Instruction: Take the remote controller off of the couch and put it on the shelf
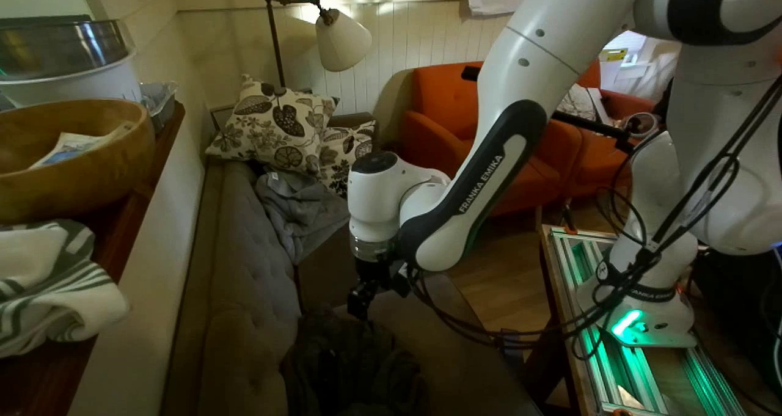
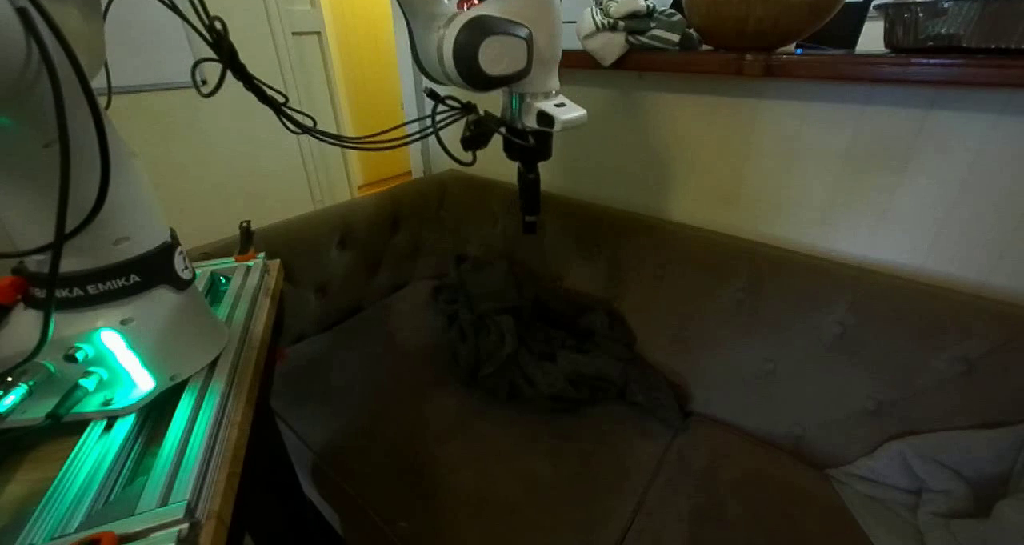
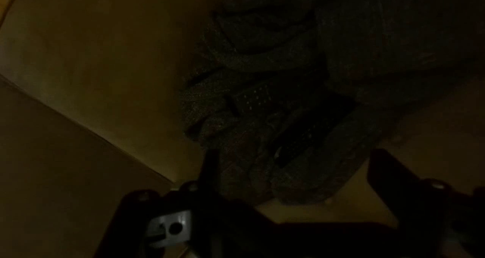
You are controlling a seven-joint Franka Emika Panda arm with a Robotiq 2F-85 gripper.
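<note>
The pincer [image 3: 294, 155] stands fully spread, holding nothing, above a crumpled dark cloth [image 2: 536, 349]. The black remote controller [image 3: 311, 132] (buttons faintly visible) lies on that cloth, on the couch [image 2: 480, 469]. Beyond the couch, higher up, runs the shelf [image 2: 832, 67].

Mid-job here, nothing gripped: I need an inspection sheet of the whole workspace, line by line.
Surface: long grey-brown fabric couch, dimly lit.
Job's things: slim black remote controller on a dark rumpled cloth; reddish-brown wooden shelf behind and above the couch's backrest.
Clutter: dark-grey button-dotted object, perhaps another remote, also on the cloth; green-striped white towel, round brown wooden bowl and silvery foil tray on the shelf.
Gripper: black two-finger gripper open, above the couch, holding nothing.
Cables: black cables sag beside the white robot arm.
Surroundings: orange upholstered armchair; white-shaded floor lamp, lit.
</note>
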